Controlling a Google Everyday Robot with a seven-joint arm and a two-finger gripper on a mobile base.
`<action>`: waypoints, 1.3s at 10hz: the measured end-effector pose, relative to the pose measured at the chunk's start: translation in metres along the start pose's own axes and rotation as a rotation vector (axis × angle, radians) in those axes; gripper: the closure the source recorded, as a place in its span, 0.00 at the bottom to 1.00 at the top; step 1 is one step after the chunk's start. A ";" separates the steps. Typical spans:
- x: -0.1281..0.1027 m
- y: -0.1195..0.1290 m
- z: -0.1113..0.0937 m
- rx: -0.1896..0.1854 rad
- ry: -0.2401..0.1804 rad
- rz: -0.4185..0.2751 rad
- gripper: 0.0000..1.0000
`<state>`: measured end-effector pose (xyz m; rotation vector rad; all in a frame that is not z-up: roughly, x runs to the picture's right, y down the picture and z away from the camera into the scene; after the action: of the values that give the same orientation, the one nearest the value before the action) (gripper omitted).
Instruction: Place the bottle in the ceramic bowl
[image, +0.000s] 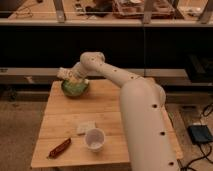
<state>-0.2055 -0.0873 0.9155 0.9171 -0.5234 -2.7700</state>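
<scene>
The gripper (71, 78) is clenched around the bottle (65, 74), just above the green bowl (75, 89) on the table (107, 107).

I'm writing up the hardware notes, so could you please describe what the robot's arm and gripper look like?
The arm is thick, smooth and off-white, built of rounded tubular segments with bulbous joints and small dark dots along its side. No loose cables show. The gripper, over the ceramic bowl, is similarly pale.

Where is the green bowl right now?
The green ceramic bowl sits at the wooden table's far-left corner, directly beneath the end effector, far from the white cup.
</scene>
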 end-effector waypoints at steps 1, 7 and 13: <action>-0.002 0.003 0.000 0.000 -0.002 0.007 1.00; 0.003 0.014 0.017 0.021 -0.052 -0.034 1.00; -0.007 0.004 0.037 0.075 -0.072 -0.010 1.00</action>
<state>-0.2218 -0.0793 0.9483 0.8407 -0.6400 -2.8186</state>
